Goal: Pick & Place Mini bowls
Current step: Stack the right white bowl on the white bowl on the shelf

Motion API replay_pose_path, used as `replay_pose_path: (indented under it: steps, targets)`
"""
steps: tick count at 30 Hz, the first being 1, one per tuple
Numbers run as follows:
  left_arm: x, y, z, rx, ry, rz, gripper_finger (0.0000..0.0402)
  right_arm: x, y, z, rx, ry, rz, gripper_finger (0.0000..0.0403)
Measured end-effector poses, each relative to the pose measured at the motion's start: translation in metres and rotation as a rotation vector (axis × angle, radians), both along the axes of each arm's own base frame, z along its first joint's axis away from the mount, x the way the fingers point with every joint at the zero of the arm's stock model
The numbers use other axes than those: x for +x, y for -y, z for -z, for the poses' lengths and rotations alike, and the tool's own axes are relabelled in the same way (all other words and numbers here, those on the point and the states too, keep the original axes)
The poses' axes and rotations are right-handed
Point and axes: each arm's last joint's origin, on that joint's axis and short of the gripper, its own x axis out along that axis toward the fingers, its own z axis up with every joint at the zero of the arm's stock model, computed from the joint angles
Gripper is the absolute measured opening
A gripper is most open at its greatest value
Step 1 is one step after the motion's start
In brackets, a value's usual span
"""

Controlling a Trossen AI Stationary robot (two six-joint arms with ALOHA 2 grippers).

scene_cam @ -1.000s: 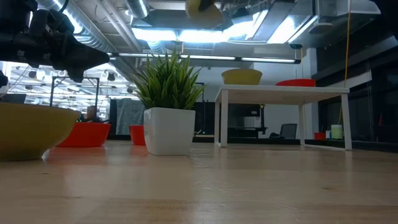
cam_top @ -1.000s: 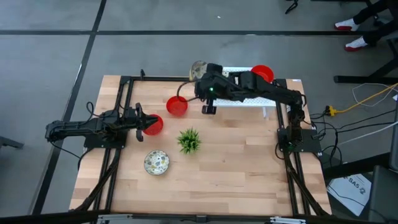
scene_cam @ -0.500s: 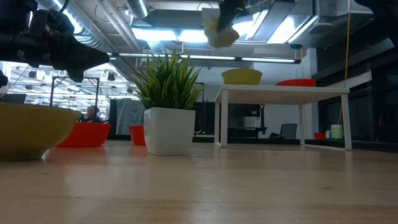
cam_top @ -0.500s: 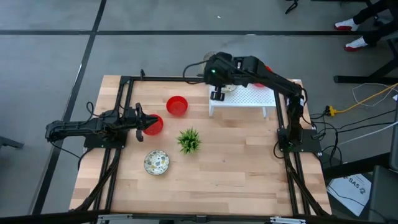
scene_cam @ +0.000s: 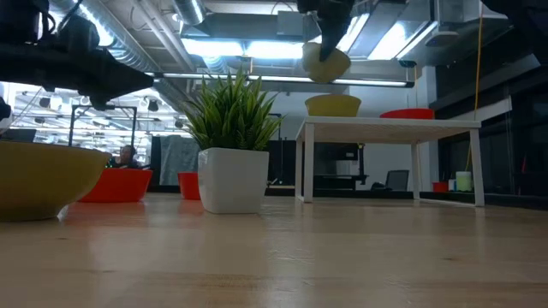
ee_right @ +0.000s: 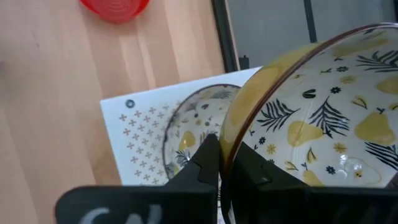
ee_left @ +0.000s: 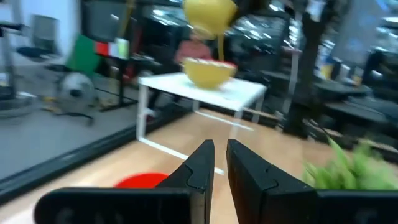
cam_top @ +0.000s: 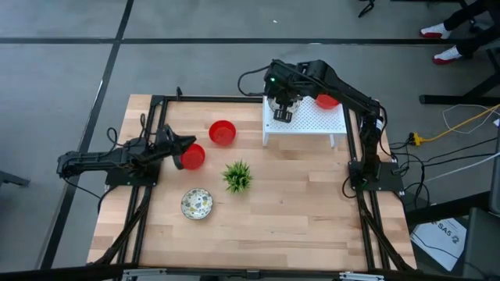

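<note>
Patterned bowl (ee_right: pixel 323 118) pinched by its rim in your right gripper (ee_right: pixel 221 163), hanging tilted above the white stand (cam_top: pixel 305 123), probably so it can nest into the patterned bowl on the stand (ee_right: pixel 196 127). Cream inside, yellow pears, dark leaves. Left gripper (ee_left: pixel 214 165), fingers nearly pressed together, holds nothing; it sits just beside a red bowl (cam_top: pixel 191 157). Farther off, a second red bowl (cam_top: pixel 223 132).

Three red bowls (cam_top: pixel 223 132), three patterned bowls (cam_top: pixel 197 204)

Held patterned bowl (ee_right: pixel 323 118) cut off
</note>
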Motion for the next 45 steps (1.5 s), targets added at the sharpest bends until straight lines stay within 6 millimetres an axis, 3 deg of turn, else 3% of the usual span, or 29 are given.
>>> replay_pose_path:
  steps: [13, 23, 45]
  targets:
    - [-0.001, -0.001, 0.0, -0.002, -0.004, -0.049, 0.0039, -0.004, 0.004, 0.003, 0.061, -0.025, -0.046, 0.0014]
    - [-0.001, -0.001, 0.0, -0.002, -0.004, -0.048, 0.004, 0.0, 0.005, 0.018, 0.092, -0.092, -0.076, 0.0014]
    - [-0.001, -0.001, 0.0, -0.002, -0.004, -0.047, 0.0041, 0.001, 0.005, 0.019, 0.088, -0.099, -0.091, 0.0014]
